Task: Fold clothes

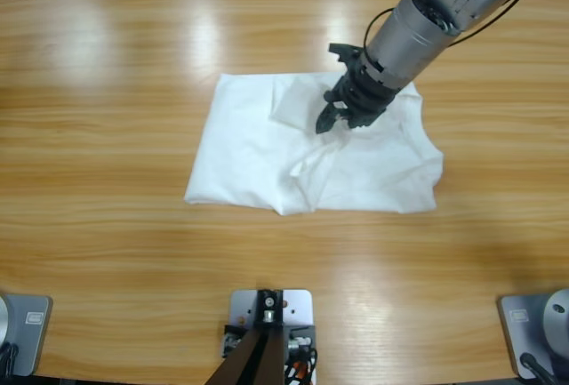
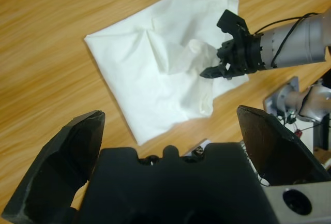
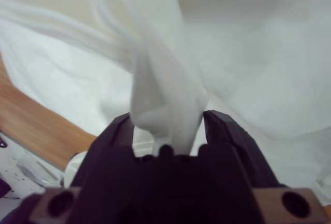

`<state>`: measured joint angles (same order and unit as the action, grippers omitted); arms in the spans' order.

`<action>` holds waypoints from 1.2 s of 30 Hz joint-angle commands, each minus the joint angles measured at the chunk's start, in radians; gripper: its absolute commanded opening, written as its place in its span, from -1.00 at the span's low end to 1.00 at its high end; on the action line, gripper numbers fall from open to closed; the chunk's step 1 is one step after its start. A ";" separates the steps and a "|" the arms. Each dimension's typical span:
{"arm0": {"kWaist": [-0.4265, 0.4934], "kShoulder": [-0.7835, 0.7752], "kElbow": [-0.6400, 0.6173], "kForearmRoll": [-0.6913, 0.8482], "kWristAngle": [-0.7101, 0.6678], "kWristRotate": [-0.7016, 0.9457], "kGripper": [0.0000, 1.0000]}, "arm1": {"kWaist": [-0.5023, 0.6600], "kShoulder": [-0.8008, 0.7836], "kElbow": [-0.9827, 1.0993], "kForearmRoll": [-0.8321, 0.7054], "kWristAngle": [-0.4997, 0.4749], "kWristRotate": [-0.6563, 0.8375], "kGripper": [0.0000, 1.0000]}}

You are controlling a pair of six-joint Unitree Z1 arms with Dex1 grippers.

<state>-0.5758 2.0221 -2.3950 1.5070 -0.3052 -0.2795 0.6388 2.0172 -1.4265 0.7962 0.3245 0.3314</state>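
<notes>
The clothes are one white T-shirt [image 1: 253, 158], partly folded and rumpled, lying right of the table's middle. My right gripper [image 1: 334, 122] comes down from the upper right and is shut on a pinched ridge of the shirt [image 3: 248, 53]. In the right wrist view the cloth rises from between the jaws of the right gripper [image 3: 168, 125]. My left gripper [image 2: 170, 114] hangs high over the table with its jaws wide open and nothing between them. From there it looks down on the shirt [image 2: 150, 74] and the right gripper [image 2: 214, 72]. The left arm does not show in the high view.
The wooden table [image 1: 107, 92] stretches bare to the left of the shirt and in front of it. Its far edge runs along the top of the high view. A grey arm base with cables [image 2: 292, 100] stands at the table's edge in the left wrist view.
</notes>
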 commanded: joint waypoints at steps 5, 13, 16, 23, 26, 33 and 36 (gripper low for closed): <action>0.016 -0.014 0.038 0.152 0.023 0.015 1.00 | 0.016 0.079 0.013 0.003 -0.015 0.012 0.13; 0.019 -0.014 0.039 0.153 0.026 0.022 1.00 | 0.016 0.074 0.031 0.004 -0.019 0.011 -0.98; 0.020 -0.014 0.039 0.152 0.026 0.023 1.00 | 0.016 0.075 0.034 0.005 -0.026 0.011 -1.00; 0.020 -0.014 0.057 0.152 0.025 0.023 1.00 | 0.016 0.073 0.031 0.005 -0.036 0.011 -1.00; 0.020 -0.014 0.069 0.152 0.024 0.023 1.00 | 0.016 0.056 0.017 0.018 -0.043 0.011 -1.00; 0.020 -0.016 0.087 0.152 0.024 0.026 1.00 | 0.016 0.017 -0.096 0.160 -0.068 -0.023 -1.00; 0.021 -0.019 0.096 0.152 0.026 0.028 1.00 | 0.016 -0.007 -0.160 0.232 -0.090 -0.031 -1.00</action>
<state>-0.5675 2.0176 -2.3396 1.5071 -0.2917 -0.2645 0.6419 2.0445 -1.4846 0.9037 0.2797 0.3265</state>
